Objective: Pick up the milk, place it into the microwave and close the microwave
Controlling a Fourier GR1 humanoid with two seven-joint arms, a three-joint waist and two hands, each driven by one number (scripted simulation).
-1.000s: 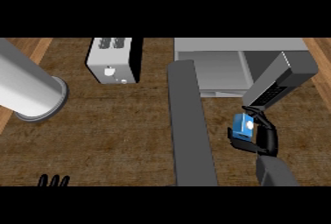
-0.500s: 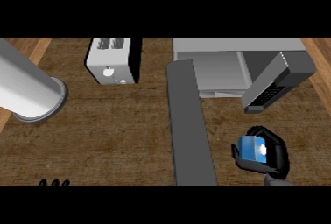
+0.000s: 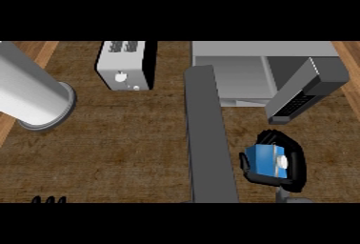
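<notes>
Head view: the microwave [image 3: 243, 71] sits at the far right of the counter [image 3: 112, 143] and serves as the reference landmark. Its door [image 3: 209, 138] is swung fully open and extends from the cavity's left edge toward the robot as a long grey slab — a position that leaves the cavity mouth unobstructed for loading. The control panel [image 3: 306, 93] projects at an angle from the microwave's right side. The right hand [image 3: 292, 167] is positioned on the near side of the microwave, to the right of the open door and just below the control panel; its fingers and thumb are curled round the milk [image 3: 268, 159], a blue carton with a white cap, holding it off the counter. The carton is therefore outside the cavity and apart from it; judged from this, placement and door closing are not yet done. The left hand [image 3: 49, 200] shows only as fingertips at the lower edge, well to the left of the microwave — resting, fingers straight. A toaster [image 3: 125, 64] stands left of the microwave, and a grey cylinder [image 3: 32, 97] lies farther left.
</notes>
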